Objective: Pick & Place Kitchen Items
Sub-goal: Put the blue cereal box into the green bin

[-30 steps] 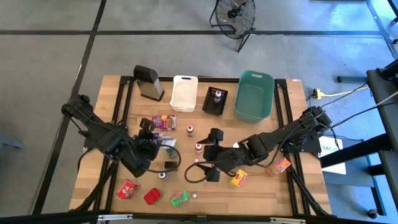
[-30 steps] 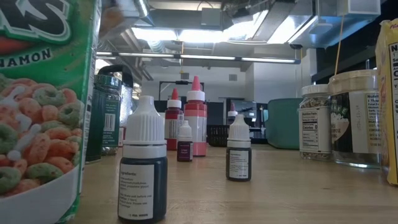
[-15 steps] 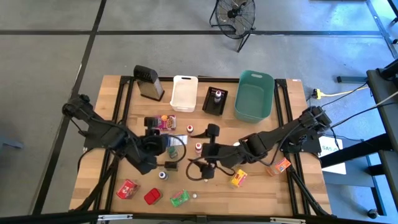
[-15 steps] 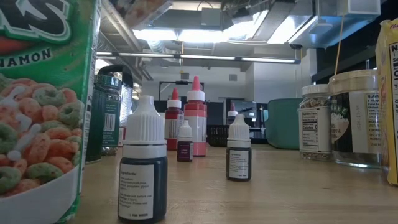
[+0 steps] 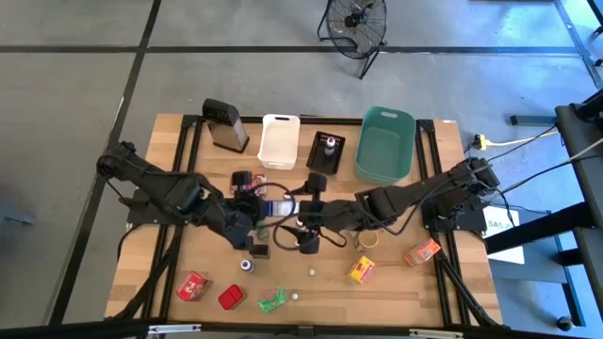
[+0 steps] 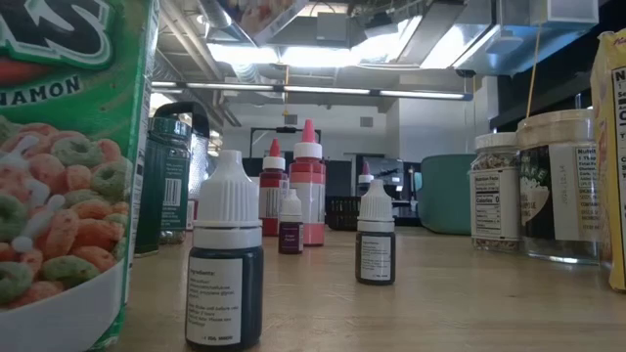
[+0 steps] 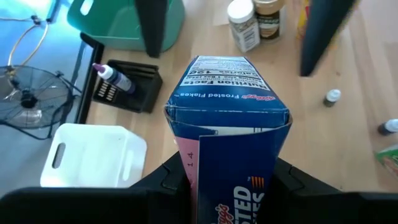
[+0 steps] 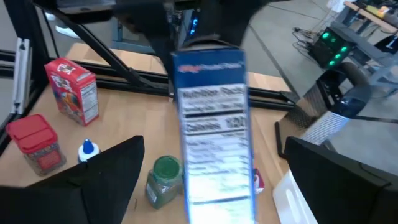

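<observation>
The left gripper [image 5: 256,209] was clamped on a blue cereal box [image 7: 227,134], holding it above the middle of the table [image 5: 170,141] with its free end pointed toward the right gripper [image 5: 300,209]. That one stood with fingers wide apart, the box end between them but not yet gripped. This looked like a handover step: the next move would call for the right fingers to close on the box before the left ones let go, then a carry to a bin.

Along the far edge, the white bin [image 5: 279,141] appeared empty. The black bin [image 5: 325,153] held one small bottle [image 5: 330,144]. The teal bin [image 5: 384,143] showed nothing inside. Packets and bottles remained scattered along the near edge
</observation>
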### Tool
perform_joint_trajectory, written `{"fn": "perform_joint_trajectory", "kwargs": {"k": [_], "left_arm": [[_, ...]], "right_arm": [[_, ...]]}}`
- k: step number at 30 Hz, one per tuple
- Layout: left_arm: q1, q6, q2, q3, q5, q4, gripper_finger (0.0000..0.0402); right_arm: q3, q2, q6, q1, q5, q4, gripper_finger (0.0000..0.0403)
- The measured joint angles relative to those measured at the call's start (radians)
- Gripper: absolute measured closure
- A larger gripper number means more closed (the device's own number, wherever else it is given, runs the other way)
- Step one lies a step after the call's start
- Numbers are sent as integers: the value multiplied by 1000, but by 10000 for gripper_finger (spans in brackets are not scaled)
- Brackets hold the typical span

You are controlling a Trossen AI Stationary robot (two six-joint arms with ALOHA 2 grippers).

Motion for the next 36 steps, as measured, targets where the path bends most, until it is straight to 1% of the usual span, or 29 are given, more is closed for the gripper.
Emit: {"fn": "perform_joint_trajectory", "kwargs": {"k": [2,8,11,15,18,28,31,36], "left_arm": [[15,2,0,0,8,0,288],[50,2,0,0,78,12,288],[56,4,0,0,79,33,288],[56,58,0,0,86,57,288],[56,63,0,0,99,66,288],[55,81,0,0,99,74,288],[55,80,0,0,99,74,288],[55,81,0,0,98,74,288]], "right_arm": [[0,0,-15,-8,-8,2,13],[0,0,-48,-32,-11,24,13],[0,0,-58,-48,-22,28,13],[0,0,-50,-73,-86,32,13],[0,0,-43,-81,-117,33,13],[0,0,-19,-83,-120,-11,13],[0,1,5,-83,-153,-55,13],[0,20,8,-84,-160,-46,13]]}}
